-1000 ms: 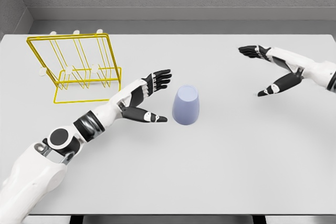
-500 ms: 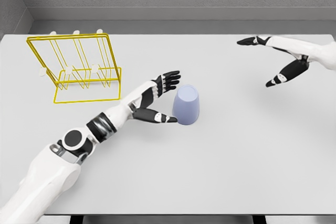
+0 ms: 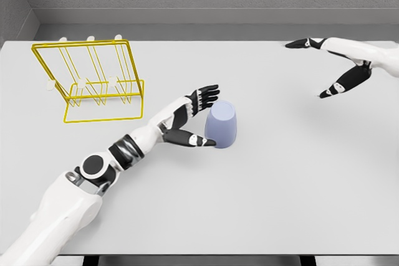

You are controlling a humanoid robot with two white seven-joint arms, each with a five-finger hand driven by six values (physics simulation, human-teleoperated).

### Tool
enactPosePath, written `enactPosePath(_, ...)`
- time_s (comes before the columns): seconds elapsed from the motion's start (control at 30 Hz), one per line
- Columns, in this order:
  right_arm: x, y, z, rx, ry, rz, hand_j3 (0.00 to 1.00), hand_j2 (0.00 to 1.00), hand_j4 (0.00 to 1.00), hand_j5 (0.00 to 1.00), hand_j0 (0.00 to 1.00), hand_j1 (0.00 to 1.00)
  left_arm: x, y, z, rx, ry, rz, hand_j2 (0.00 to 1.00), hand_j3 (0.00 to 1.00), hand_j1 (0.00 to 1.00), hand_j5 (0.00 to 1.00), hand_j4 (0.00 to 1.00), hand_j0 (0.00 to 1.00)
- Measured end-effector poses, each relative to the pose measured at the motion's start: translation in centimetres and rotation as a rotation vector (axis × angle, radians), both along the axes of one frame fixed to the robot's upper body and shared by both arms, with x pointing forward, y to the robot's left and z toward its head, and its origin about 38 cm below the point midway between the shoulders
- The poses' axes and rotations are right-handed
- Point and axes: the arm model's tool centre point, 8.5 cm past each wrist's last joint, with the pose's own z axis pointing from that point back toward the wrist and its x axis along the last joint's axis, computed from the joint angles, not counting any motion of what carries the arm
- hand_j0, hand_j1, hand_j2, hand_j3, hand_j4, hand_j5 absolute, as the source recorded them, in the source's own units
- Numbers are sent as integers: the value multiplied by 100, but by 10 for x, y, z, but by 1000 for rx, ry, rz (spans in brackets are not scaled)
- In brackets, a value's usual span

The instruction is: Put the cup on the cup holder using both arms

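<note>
A pale lavender cup (image 3: 222, 124) stands upside down near the middle of the white table (image 3: 280, 179). My left hand (image 3: 202, 116) is open right beside the cup's left side, fingers spread behind it and thumb touching its lower left edge. The yellow wire cup holder (image 3: 90, 79) with white pegs stands at the back left. My right hand (image 3: 321, 66) hovers open at the far right, well away from the cup.
A grey wall runs along the table's far edge. The holder's base frame lies just left of my left forearm.
My left hand has moved right until it reaches the cup's side. My right arm has drawn back toward the right edge and risen slightly.
</note>
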Motion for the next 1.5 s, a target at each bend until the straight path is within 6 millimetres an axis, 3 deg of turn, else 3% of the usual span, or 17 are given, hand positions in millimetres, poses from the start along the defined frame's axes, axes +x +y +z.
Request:
enactPosePath(0.17,4,-15,-4,-12,15,-44,100,100,100,100,100,100,0,-3,-1,6,-5,-1,100,100,100,100,100,100)
enactPosePath(0.37,5,-7,8,-10,-16,-18,100,100,100,100,100,100,3,-3,2,7,-11,1,100,100,100,100,100,100)
enactPosePath(0.7,4,-2,6,-13,-11,-6,100,100,100,100,100,100,8,-1,-3,18,3,12,100,100,100,100,100,100)
enactPosePath(1.5,4,-1,4,-14,-7,-6,100,100,100,100,100,100,2,-22,-10,7,19,-17,98,98,98,98,98,98)
